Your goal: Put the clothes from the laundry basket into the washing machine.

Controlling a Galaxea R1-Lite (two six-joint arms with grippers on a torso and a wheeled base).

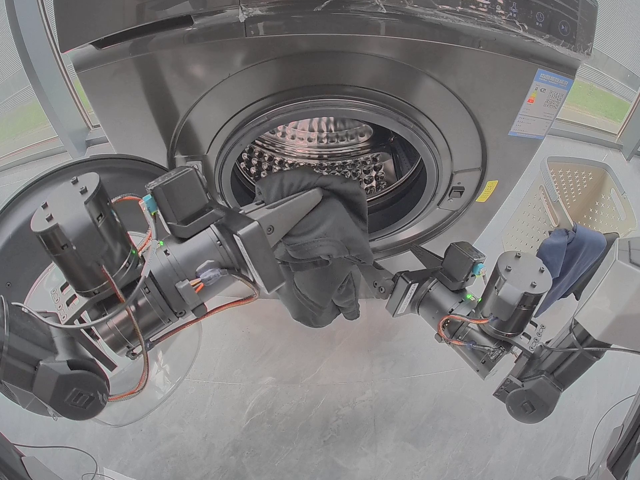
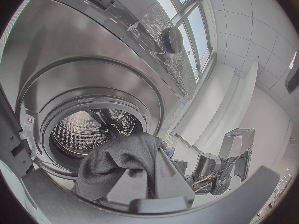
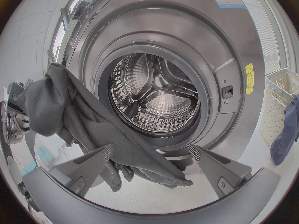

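Left gripper (image 1: 310,203): centre-left, fingers clenched on grey garment (image 1: 327,261) before the washing machine (image 1: 427,81) mouth.
Right gripper (image 3: 150,148): fingers released, beside the garment.
Laundry basket (image 1: 587,188): right edge, blue garment (image 1: 567,261) over its rim.

The washing machine's drum opening (image 1: 333,155) is gaping, its upper and right parts showing bare drum; a dark grey garment (image 1: 327,261), hanging from the left gripper (image 1: 313,201), is draping across the opening's lower left, and the door (image 1: 27,195) is standing wide open to its left.
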